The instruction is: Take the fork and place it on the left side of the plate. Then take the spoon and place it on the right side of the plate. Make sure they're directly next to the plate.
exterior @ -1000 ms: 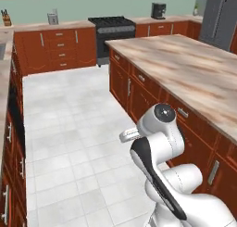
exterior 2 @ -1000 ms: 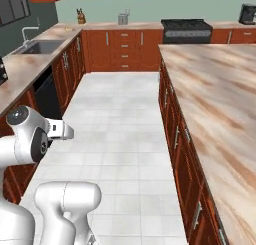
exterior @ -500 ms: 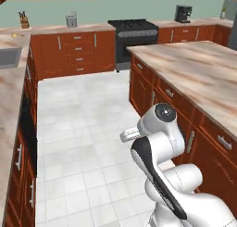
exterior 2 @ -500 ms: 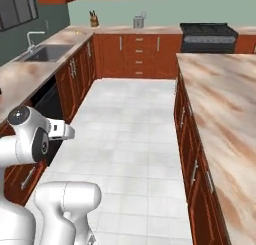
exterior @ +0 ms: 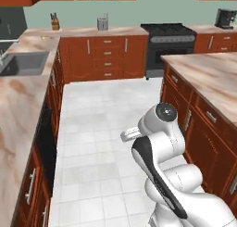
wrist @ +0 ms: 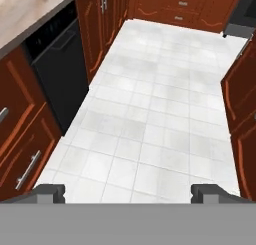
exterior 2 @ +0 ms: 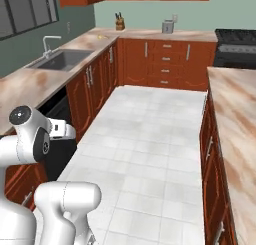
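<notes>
Hand view looks down at the white tiled floor, with the gripper spread wide, its two dark tips far apart and holding nothing. A black dishwasher sits among red-brown cabinets on the left. Left base view shows the arm folded over the floor between the sink desk and the island desk. I cannot tell where the fork, spoon or plate are

Glossy white rounded arm with dark joint caps
</notes>
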{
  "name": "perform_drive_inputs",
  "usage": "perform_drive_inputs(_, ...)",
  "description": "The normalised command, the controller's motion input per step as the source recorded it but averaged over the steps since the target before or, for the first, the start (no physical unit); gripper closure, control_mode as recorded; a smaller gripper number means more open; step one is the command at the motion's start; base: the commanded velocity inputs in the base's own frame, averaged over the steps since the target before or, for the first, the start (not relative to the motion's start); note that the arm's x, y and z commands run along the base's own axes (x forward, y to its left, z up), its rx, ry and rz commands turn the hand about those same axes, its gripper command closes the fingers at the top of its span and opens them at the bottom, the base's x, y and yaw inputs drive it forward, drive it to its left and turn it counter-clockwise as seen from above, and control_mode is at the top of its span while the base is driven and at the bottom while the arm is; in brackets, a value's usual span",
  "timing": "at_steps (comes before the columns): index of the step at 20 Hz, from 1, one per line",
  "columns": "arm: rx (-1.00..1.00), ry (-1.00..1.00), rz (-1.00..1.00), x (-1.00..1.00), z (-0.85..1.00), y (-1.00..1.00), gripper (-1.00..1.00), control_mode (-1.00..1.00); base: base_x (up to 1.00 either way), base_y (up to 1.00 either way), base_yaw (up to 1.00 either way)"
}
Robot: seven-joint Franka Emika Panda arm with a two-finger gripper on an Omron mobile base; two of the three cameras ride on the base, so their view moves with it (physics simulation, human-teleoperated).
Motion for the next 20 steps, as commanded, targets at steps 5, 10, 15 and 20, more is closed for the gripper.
perform_drive_inputs(5,0.0,0.0,0.0,0.0,0.0,0.0,-1.0,1.0,1.0,-0.46,0.26)
perform_drive_inputs(10,0.0,0.0,0.0,0.0,0.0,0.0,-1.0,1.0,1.0,-0.75,0.18)
perform_drive_inputs(15,0.0,0.0,0.0,0.0,0.0,0.0,-1.0,1.0,1.0,-0.59,0.14)
perform_drive_inputs(20,0.0,0.0,0.0,0.0,0.0,0.0,-1.0,1.0,1.0,-0.14,0.02)
